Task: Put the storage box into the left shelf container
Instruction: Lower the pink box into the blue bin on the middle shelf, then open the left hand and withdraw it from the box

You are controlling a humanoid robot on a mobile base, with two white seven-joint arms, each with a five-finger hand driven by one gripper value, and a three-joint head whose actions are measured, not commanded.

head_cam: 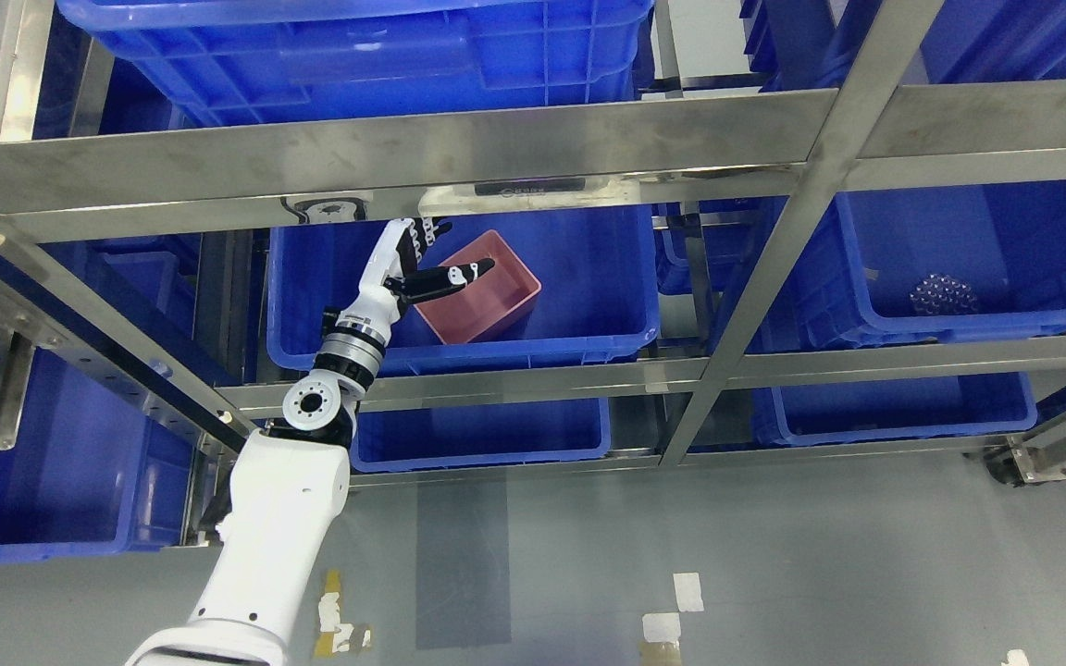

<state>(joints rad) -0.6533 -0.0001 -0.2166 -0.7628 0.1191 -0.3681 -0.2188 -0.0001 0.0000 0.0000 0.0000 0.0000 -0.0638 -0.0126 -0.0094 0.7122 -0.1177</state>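
Note:
A pink storage box [487, 291] lies tilted inside the blue container [588, 287] on the left side of the middle shelf. My left hand [427, 259] reaches into that container at the box's left edge. Its fingers [422, 233] are spread and its thumb [459, 275] points right over the box's rim. The hand holds nothing. The right arm is out of view.
A steel shelf rail [403, 166] crosses just above the hand. A diagonal steel post [774, 268] splits the rack. A blue bin at right [959, 268] holds small shiny items. More blue bins sit above, below and at far left. Grey floor lies in front.

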